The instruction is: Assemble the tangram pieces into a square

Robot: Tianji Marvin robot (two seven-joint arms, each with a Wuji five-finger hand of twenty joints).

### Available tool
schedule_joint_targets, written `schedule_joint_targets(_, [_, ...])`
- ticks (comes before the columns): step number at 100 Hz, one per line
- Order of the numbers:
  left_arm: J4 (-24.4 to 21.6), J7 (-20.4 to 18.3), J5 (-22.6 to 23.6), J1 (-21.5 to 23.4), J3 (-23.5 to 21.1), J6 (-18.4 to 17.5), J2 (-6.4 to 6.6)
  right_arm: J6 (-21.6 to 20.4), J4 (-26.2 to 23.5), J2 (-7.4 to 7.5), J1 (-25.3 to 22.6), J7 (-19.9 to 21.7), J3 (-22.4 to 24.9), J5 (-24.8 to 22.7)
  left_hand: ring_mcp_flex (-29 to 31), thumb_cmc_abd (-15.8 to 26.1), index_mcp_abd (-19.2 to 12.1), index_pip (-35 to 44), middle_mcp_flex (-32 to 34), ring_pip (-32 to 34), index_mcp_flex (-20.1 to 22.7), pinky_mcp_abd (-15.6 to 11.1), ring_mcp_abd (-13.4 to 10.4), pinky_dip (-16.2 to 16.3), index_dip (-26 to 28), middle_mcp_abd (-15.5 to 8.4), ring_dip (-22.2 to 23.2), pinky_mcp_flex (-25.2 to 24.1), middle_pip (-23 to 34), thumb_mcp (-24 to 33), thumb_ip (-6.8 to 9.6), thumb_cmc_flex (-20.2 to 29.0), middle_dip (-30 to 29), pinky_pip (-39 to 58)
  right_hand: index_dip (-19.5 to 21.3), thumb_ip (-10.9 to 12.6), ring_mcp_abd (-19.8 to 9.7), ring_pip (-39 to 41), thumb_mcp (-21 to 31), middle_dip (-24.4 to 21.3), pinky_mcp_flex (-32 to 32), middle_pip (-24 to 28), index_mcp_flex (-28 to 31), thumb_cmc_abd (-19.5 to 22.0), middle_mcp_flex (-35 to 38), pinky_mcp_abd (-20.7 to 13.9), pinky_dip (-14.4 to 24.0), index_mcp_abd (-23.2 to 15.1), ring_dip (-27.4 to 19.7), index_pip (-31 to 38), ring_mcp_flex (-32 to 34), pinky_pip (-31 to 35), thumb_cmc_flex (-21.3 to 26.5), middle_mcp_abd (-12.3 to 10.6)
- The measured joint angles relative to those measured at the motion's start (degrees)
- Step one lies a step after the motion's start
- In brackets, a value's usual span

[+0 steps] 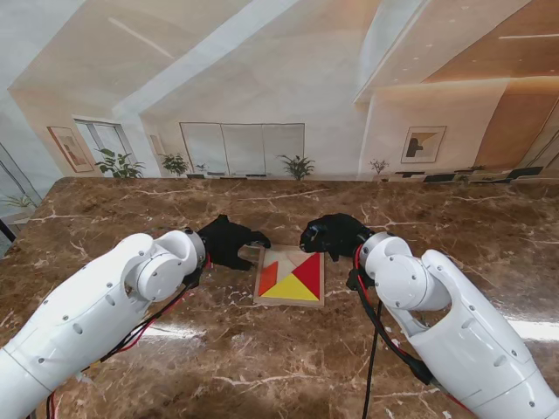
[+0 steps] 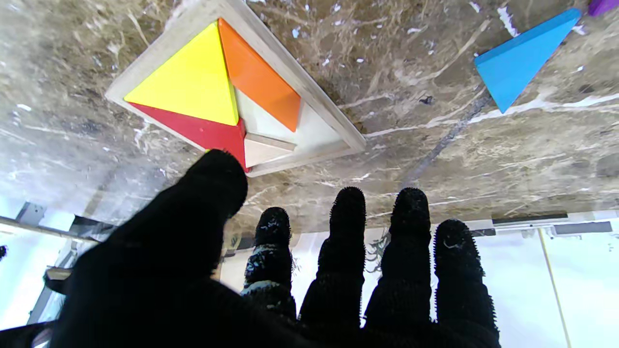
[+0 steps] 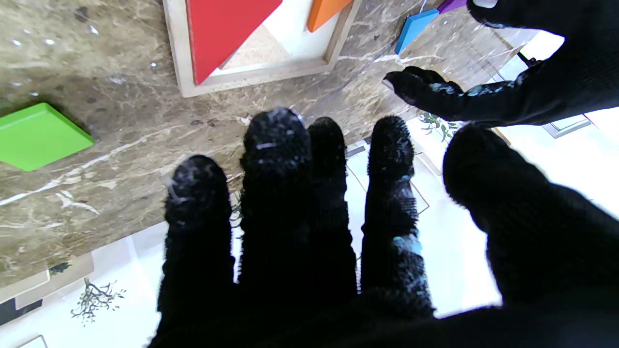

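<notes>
A square wooden tray (image 1: 289,303) lies on the table between my two hands. It holds a yellow triangle (image 2: 193,82), a red triangle (image 3: 222,29), an orange piece (image 2: 258,77) and a small pale wooden triangle (image 2: 263,147); part of its floor is bare. A blue triangle (image 2: 524,55) and a purple piece (image 2: 602,6) lie loose on the table beside the tray's left. A green square (image 3: 38,135) lies on its right. My left hand (image 1: 229,241) hovers at the tray's far left corner, fingers spread, holding nothing. My right hand (image 1: 334,234) hovers at the far right corner, only part open and also empty.
The table is brown marble (image 1: 262,358) with pale veins. In the right wrist view my left hand's fingers (image 3: 435,92) reach close to my right hand. The far table edge (image 1: 288,181) runs behind both hands.
</notes>
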Motion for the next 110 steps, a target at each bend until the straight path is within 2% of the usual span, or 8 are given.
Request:
schedule_joint_targets(26, [-2.8, 1.8, -1.1, 5.7, -7.0, 0.1, -0.03, -1.3, 0.6, -0.35, 0.0, -1.9, 0.2, -0.6, 0.0, -1.0, 0.2, -1.4, 0.0, -7.2, 2.1, 0.6, 0.1, -3.2, 0.0, 0.0, -4.0, -0.6, -3.0, 0.2, 0.00, -1.0, -3.8, -7.2, 0.0, 0.0, 0.0, 0.0, 0.0, 0.0, -1.6, 0.1, -1.1, 0.0, -1.9, 0.0, 0.0, 0.0, 0.0, 0.0, -1.1, 0.0, 0.0, 0.0])
schedule_joint_targets(44, [-3.5, 3.5, -2.5, 7.9, -9.0, 0.8, -0.09, -2.8, 0.8, -0.51, 0.0, -2.4, 0.9, -2.3, 0.0, -1.0, 0.2, -1.4, 0.0, -8.6, 2.5, 0.9, 0.2, -4.3, 0.0, 0.0, -4.6, -0.6, -3.7, 0.2, 0.00, -1.0, -4.9, -8.8, 0.0, 0.0, 0.0, -0.4, 0.0, -0.3, -2.5, 0.1, -2.5, -0.3, -4.7, -0.2, 0.0, -0.1, -0.1, 0.0, -2.3, -0.7, 0.0, 0.0])
schedule_joint_targets(52, [-3.5, 5.1, -3.1, 8.7, -9.5, 1.0, -0.25, -3.4, 0.8, -0.51, -0.1, -2.2, 1.6, -3.0, 0.0, -1.0, 0.8, -2.0, 0.0, -9.4, 2.9, 1.1, 0.2, -4.3, -0.1, 0.0, -4.7, -0.6, -3.7, 0.2, 0.00, -1.0, -5.0, -9.4, 0.0, 0.0, 0.0, -1.4, 0.0, -2.3, -3.0, -2.1, -2.9, -1.4, -5.5, -0.3, 0.0, -0.2, -0.6, 0.0, -2.3, -0.9, 0.0, -0.1])
schedule_joint_targets(69, [-2.7, 6.7, -4.3, 9.5, -9.7, 1.1, -0.58, -4.5, 0.4, -0.42, -0.4, -1.8, 3.4, -4.9, 0.0, -1.0, 0.8, -2.5, 0.0, -10.4, 3.0, 1.2, 0.7, -4.3, -0.6, 0.0, -4.7, -0.6, -4.3, 0.2, 0.00, -1.0, -5.6, -10.8, 0.0, 0.0, 0.1, -2.5, -0.5, -3.2, -3.7, -3.3, -2.9, -1.5, -6.7, -0.3, 0.0, -0.3, -0.8, 0.0, -3.8, -1.4, 0.0, -0.2])
schedule_joint_targets(80, [-2.2, 6.7, -4.7, 9.6, -9.9, 0.7, -0.65, -5.9, 0.3, -0.28, -0.4, -1.5, 4.5, -6.9, 0.0, -1.0, 0.8, -2.8, 0.0, -10.9, 3.0, 1.2, 0.7, -4.3, -0.6, 0.0, -4.7, -0.6, -4.4, 0.2, 0.00, -1.0, -5.6, -11.0, 0.0, 0.0, 0.1, -5.2, -1.1, -5.0, -4.7, -5.4, -4.5, -3.5, -9.7, -0.5, -0.2, -0.9, -1.6, -0.1, -5.4, -2.8, 0.0, -0.8])
schedule_joint_targets(93, [-1.6, 6.6, -5.9, 9.6, -9.9, 0.7, -0.68, -9.7, 0.8, 0.17, 0.0, -0.1, 5.9, -11.0, 0.0, -1.0, 0.8, -2.9, 0.0, -11.0, 3.0, 1.6, 0.7, -4.3, -0.6, 0.0, -5.3, -0.6, -4.5, 0.2, 0.00, -1.0, -5.7, -12.2, 0.0, 0.0, 0.1, -8.0, -1.6, -6.9, -6.0, -7.6, -7.0, -5.9, -13.0, -0.6, -0.7, -1.8, -2.4, -0.2, -7.6, -4.4, 0.1, -2.0])
schedule_joint_targets(105, [-1.0, 6.5, -6.3, 9.3, -9.8, 0.8, -0.70, -13.5, 3.6, 0.66, 1.7, 0.3, 6.2, -14.1, 0.0, -1.0, 0.8, -3.0, 0.0, -11.6, 3.6, 1.6, 0.8, -4.3, -0.6, 0.0, -5.3, -0.6, -4.5, 0.0, 0.00, -1.0, -5.7, -12.4, 0.0, 0.0, 0.1, -8.7, -1.7, -7.9, -6.3, -8.3, -8.4, -9.9, -15.1, -0.7, -0.7, -2.3, -2.4, 0.1, -8.7, -5.0, 0.2, -2.9])
schedule_joint_targets(110, [-0.8, 6.5, -6.3, 9.2, -9.7, 0.9, -0.71, -15.3, 5.5, 0.80, 2.7, 0.3, 6.1, -15.9, 0.0, -1.0, 0.8, -3.0, 0.0, -11.6, 3.6, 1.6, 0.8, -4.3, -0.6, 0.0, -5.3, -0.6, -4.5, 0.0, 0.00, -1.0, -5.7, -12.4, 0.0, 0.0, 0.1, -8.8, -1.7, -8.7, -6.6, -8.8, -9.5, -11.2, -15.7, -0.7, -0.7, -2.6, -2.4, 0.1, -8.7, -5.1, 1.9, -3.2])
